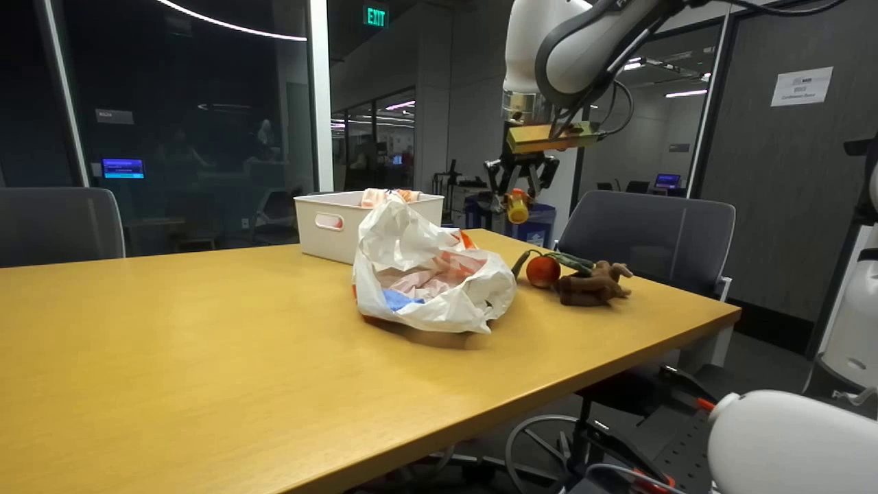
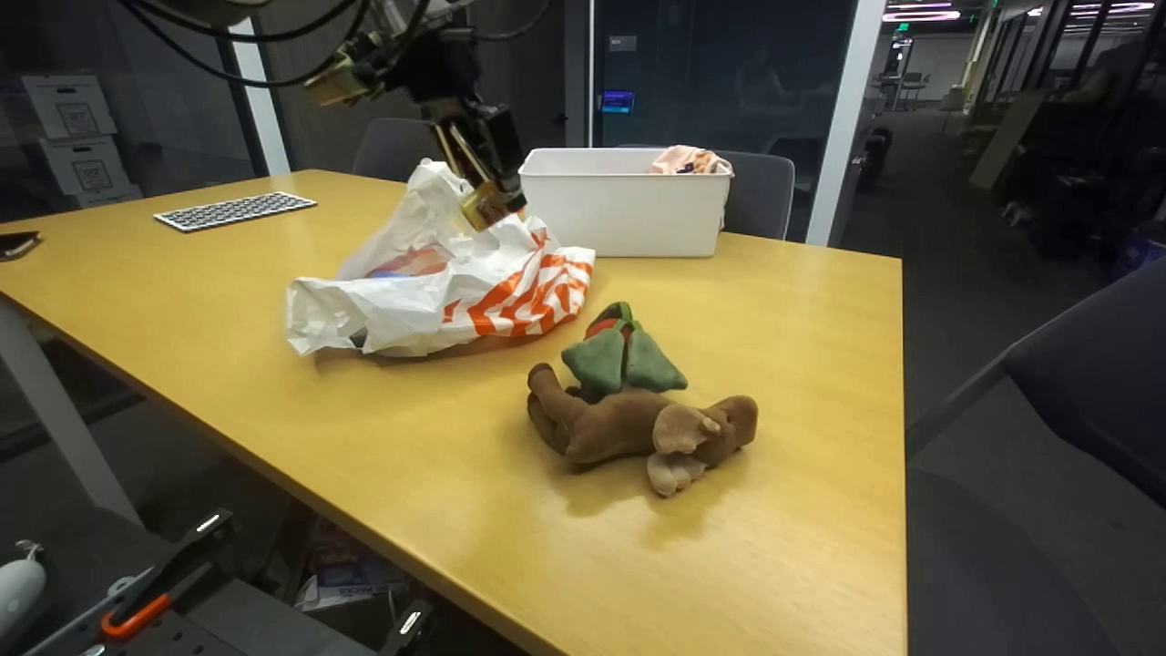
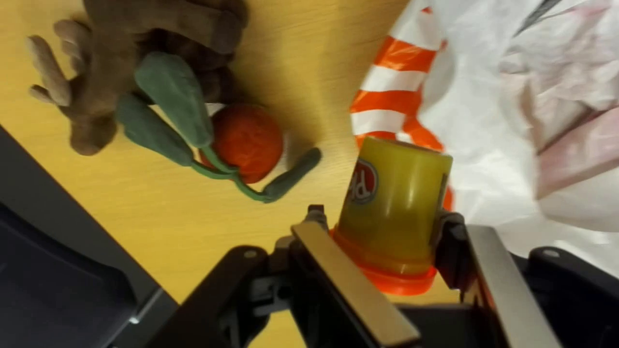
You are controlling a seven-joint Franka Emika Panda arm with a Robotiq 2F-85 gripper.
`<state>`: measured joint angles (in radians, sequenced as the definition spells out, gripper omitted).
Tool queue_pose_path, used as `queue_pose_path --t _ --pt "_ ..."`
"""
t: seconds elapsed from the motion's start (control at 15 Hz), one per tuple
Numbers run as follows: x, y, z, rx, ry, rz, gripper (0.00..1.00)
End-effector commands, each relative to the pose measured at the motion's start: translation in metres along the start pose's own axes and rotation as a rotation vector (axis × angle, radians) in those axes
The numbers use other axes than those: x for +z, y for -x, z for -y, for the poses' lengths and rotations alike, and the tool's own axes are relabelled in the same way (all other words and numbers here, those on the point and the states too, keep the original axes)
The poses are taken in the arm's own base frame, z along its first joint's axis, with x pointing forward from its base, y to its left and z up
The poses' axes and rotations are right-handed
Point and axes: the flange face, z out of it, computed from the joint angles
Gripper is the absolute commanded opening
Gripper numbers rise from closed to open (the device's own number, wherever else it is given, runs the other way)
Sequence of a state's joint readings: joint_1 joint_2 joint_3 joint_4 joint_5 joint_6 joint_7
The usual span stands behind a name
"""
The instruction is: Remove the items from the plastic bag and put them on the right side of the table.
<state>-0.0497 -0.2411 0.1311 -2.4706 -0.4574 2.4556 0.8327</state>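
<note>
My jaws hold a yellow tub [image 3: 394, 208], label partly legible, "Pl", above the table [image 1: 206, 343]. Plastic bag [image 2: 455, 292] left of brown plush [image 2: 629, 428] in both exterior views. Far sign [image 1: 375, 16]: EXIT.

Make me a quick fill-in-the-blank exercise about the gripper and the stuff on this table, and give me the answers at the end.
1. The gripper holds a tub whose body is ____ in colour.
2. The plastic bag is white with ____ stripes.
3. The stuffed animal lies on the table, ____ (inside or outside) the plastic bag.
4. The stemmed pods next to the round red item are ____ in colour.

Missing words in order: yellow, orange, outside, green.
</note>
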Motion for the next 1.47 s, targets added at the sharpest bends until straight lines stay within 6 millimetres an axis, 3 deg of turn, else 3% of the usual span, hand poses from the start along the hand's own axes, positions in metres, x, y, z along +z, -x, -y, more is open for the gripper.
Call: queue_pose_path --t 0.0,0.2,0.27,0.4,0.53,0.8,1.0,1.4 --pt "0.042 -0.022 -0.026 0.131 0.15 -0.002 0.28" --pt "0.075 -0.033 -0.036 0.172 0.26 0.025 0.28" --pt "0.081 -0.035 -0.034 0.176 0.257 0.047 0.7" --pt "0.084 -0.038 -0.03 0.177 0.236 0.062 0.84" --pt "0.074 -0.041 -0.027 0.17 0.228 0.04 0.99" --pt "0.032 -0.031 0.008 0.05 0.042 0.023 1.0" --pt "0.005 -0.012 0.055 -0.083 -0.06 0.035 1.0" --pt "-0.012 0.043 0.15 -0.345 -0.25 0.103 1.0"
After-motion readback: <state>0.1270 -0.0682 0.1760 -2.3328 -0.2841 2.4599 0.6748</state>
